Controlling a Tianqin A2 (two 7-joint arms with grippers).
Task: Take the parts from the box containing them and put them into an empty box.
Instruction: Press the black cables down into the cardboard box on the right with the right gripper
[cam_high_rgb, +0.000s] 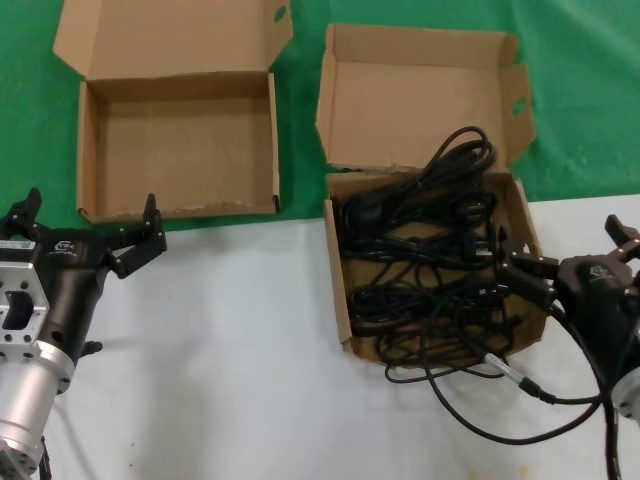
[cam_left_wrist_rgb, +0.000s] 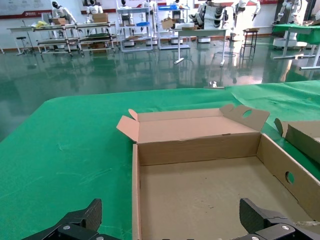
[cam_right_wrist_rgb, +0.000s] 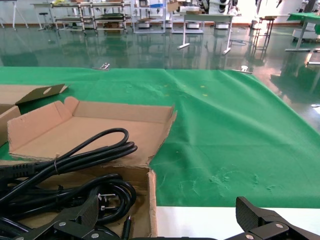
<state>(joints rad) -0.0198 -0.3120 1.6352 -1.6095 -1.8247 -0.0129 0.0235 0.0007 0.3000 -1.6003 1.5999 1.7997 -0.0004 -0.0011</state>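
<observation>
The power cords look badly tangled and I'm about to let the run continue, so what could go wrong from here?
1. The power cords lie interlaced in the square box, so lifting one may drag out several, or the box itself.
2. One cord hangs over the front wall onto the white table, beside the open right gripper; it could snag.
3. The wide empty box sits far left by the open left gripper, so long cords may trail across.

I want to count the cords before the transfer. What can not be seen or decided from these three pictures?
- The number of cords: in the head view they tangle and overlap in the box.
- Box floor: hidden under the cords.
- Right end effector: whether it touches a cord is unclear.
- Left end effector: only its fingertips show in the left wrist view, cut by the edge.
</observation>
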